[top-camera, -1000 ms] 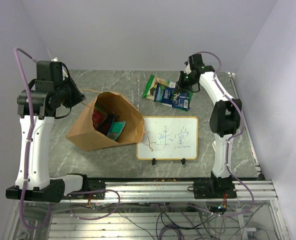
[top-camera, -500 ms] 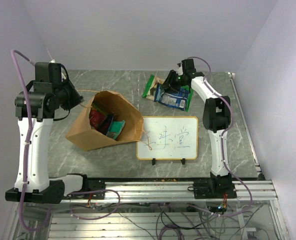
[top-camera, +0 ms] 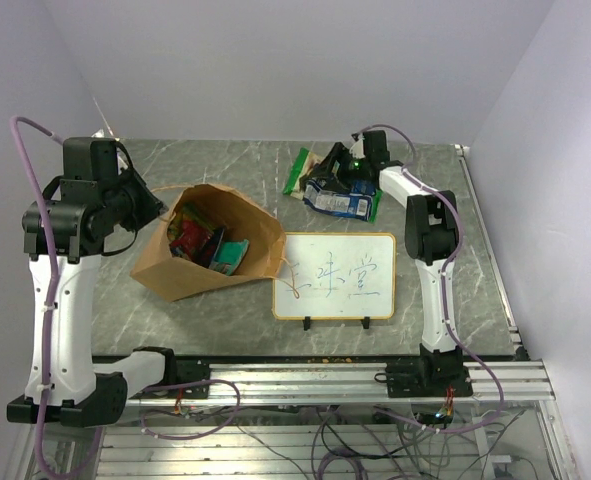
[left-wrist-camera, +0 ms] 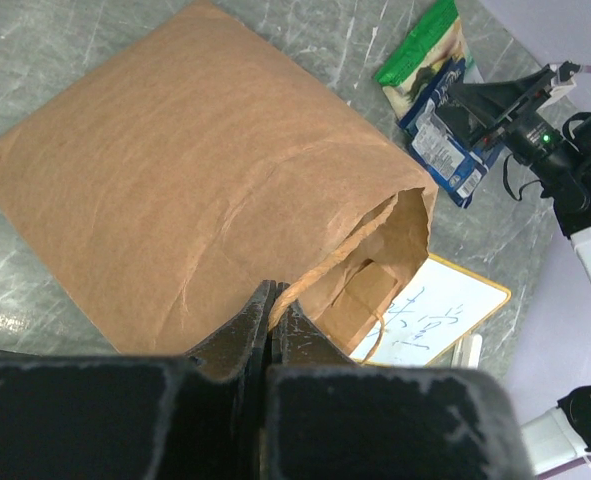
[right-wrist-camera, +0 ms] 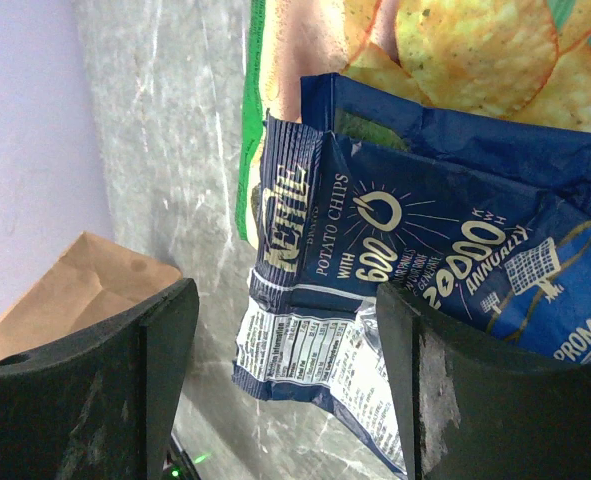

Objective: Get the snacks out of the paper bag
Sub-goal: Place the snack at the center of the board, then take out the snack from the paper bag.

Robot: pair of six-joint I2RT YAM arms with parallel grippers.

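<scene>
The right claw (right-wrist-camera: 285,375) has just let go. A moment ago it was shut on the blue Kettle chip packet (right-wrist-camera: 395,250) and carrying it over the far side of the counter (top-camera: 235,160). Now its two fingers stand wide apart with nothing in them. The packet lies flat just under them. It rests partly on top of the green chip bag (top-camera: 301,172), near the far edge of the counter and past the whiteboard (top-camera: 335,275).

So this snack is out and put down. That makes three snacks out.

The left claw (left-wrist-camera: 273,320) has not changed. It is still shut tight, pinching the string handle (left-wrist-camera: 325,270) of the paper bag (top-camera: 190,275). That holds the bag tipped up, with its mouth open toward the middle of the counter. The bag sits on the left part of the counter, well apart from the three snacks that are out.

The job is not done yet. Some red and teal packets (top-camera: 207,245) are still down inside the bag. I think the right claw, now empty, should go back to the bag's open mouth for another one while the left claw keeps it open.
</scene>
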